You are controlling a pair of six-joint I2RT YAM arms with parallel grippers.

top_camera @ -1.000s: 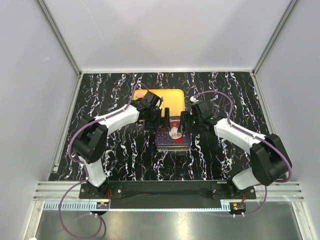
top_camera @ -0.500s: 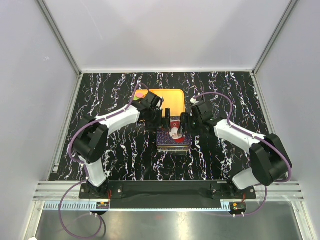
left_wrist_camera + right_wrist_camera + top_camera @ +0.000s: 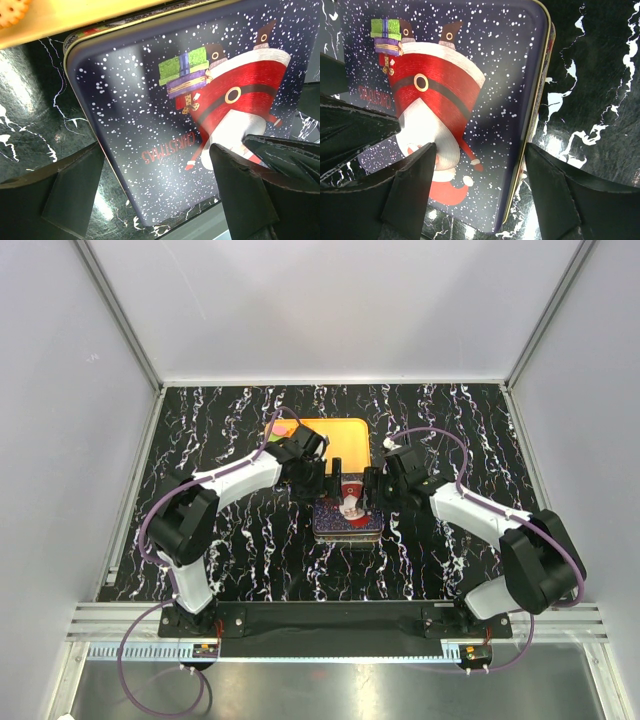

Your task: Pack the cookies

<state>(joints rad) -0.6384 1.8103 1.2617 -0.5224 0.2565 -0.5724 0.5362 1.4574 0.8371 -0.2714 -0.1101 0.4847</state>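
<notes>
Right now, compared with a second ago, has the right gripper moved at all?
No, not visibly. In the top view the right gripper has stayed where it was, by the Christmas tin, which stays put against the orange tray.

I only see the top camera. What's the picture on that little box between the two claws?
Observer: The left wrist camera shows the tin lid close up. It has a Santa in a red suit on snowy dark blue, with wrapped presents.
Operator: Is a claw grabbing it?
Observer: No. The right gripper is open. One finger is over the tin lid and the other is past its edge, over the table.
Operator: Any cookies close by?
Observer: Yes. One orange cookie lies on the yellow-orange tray right next to the tin lid.
</notes>
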